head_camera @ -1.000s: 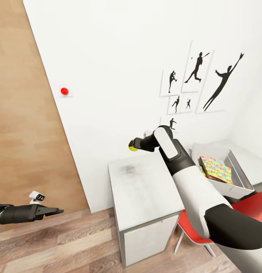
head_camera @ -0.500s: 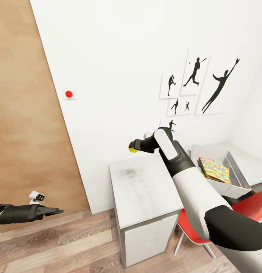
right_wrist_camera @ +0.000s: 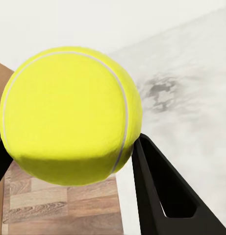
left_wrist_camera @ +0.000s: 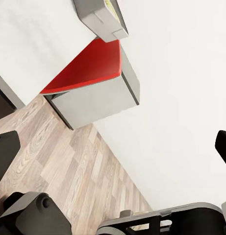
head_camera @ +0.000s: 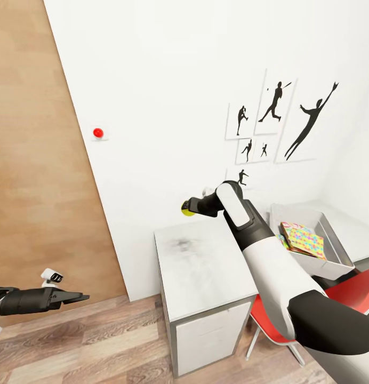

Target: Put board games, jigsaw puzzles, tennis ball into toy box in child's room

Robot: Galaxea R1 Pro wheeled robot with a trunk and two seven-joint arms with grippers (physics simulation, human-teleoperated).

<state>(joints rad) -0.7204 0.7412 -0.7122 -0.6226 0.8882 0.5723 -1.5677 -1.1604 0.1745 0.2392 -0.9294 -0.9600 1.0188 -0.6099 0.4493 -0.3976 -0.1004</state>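
head view: right pincer (head_camera: 185, 208) grips tennis ball (head_camera: 187, 212) above table (head_camera: 206, 266).

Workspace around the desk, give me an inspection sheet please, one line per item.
Surface: long desk with mottled light grey top, near end bare apart from a dark smudge.
Job's things: small yellow-green tennis ball held above the desk end; pale grey plastic toy box further along, multicoloured flat jigsaw puzzle squares inside.
Clutter: nothing seen.
Hands: right hand shut on the ball; left hand low over the wood-plank floor, empty, fingers spread apart.
Cables: nothing seen.
Surroundings: red chair tucked at the desk, black silhouette sports pictures, red wall button.
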